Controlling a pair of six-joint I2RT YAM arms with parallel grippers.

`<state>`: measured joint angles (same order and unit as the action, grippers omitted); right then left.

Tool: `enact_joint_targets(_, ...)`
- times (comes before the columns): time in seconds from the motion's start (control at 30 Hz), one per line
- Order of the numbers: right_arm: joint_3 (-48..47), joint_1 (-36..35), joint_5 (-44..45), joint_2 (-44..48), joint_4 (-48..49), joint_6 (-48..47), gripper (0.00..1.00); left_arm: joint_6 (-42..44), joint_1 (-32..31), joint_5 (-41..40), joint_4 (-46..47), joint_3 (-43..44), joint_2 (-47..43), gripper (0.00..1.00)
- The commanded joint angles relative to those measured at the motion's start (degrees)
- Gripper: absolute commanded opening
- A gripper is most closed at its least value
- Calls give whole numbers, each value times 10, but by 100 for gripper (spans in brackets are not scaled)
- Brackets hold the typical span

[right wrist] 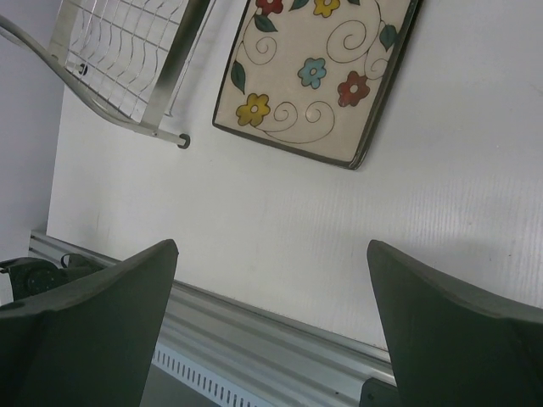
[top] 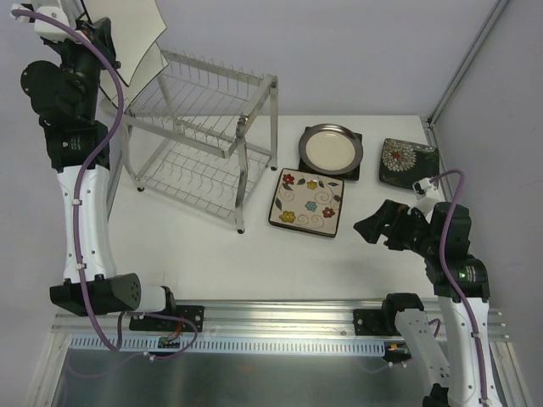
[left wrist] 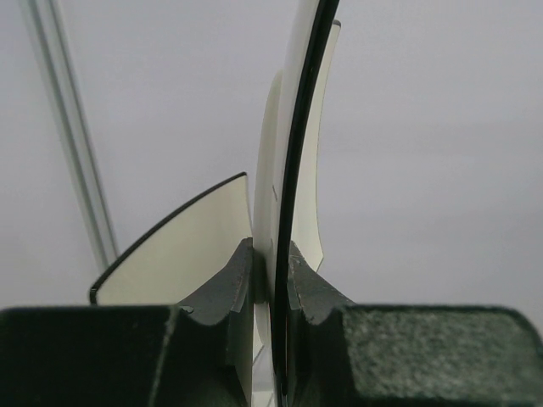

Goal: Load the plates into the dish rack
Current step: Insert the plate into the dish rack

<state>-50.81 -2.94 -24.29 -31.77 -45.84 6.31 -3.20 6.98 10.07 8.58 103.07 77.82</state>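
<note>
My left gripper (top: 107,42) is raised at the far left, above the dish rack (top: 204,127), and is shut on the white square black-rimmed plate (top: 136,34). In the left wrist view that plate (left wrist: 293,170) stands edge-on, pinched between the fingers (left wrist: 237,280). On the table to the right of the rack lie the cream flowered plate (top: 307,202), the round cream plate (top: 331,148) resting on a dark square plate (top: 354,172), and the dark plate with white blooms (top: 407,161). My right gripper (top: 369,227) hovers open to the right of the flowered plate (right wrist: 314,72), holding nothing.
The two-tier wire rack (right wrist: 127,51) stands at the back left, with both shelves bare. A metal rail (top: 280,318) runs along the near table edge between the arm bases. Grey walls close off the back and the right side.
</note>
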Motion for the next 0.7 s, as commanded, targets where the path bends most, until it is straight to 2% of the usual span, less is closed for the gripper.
enact_joint_targets(0.0, -5, -3, -31, -18, 33, -31, 100, -35, 29, 40, 194, 21, -14, 0)
enact_joint_targets(0.33, -13, -3, -53, -57, 52, -43, 100, -70, 101, 117, 208, 23, 33, 0)
enact_joint_targets(0.67, -27, -3, -58, -85, 51, -57, 100, -78, 114, 158, 217, 18, 70, 0)
